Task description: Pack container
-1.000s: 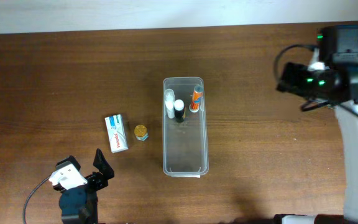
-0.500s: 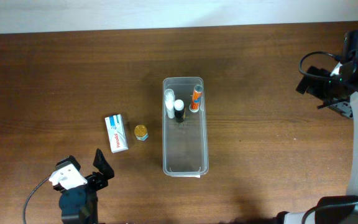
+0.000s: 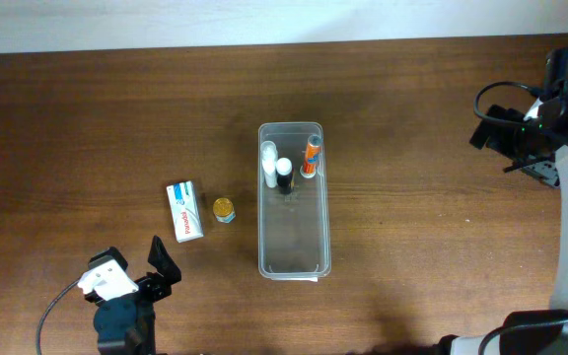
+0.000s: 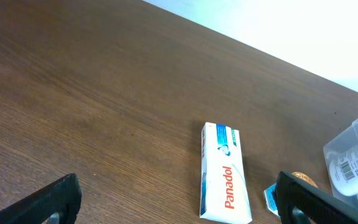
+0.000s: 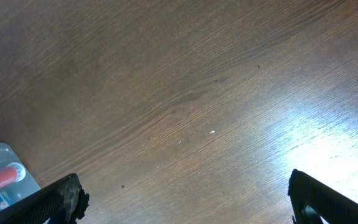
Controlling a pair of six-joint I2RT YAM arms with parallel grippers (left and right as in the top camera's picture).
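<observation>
Two grippers inspected, both spread wide and holding nothing. Left gripper (image 4: 179,202): a Panadol box (image 4: 224,174) lies flat just ahead, nearer its right finger. A gold-lidded jar (image 3: 224,209) sits right of that. The container (image 3: 294,237) is farther right, with small bottles (image 3: 284,170) grouped at its far end. Right gripper (image 5: 188,202): only the container's corner shows, beside its left finger.

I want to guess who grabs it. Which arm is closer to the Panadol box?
Left. The left tool sits close to the box, just in front of it. The right tool is far off on the other side, past the container.
</observation>
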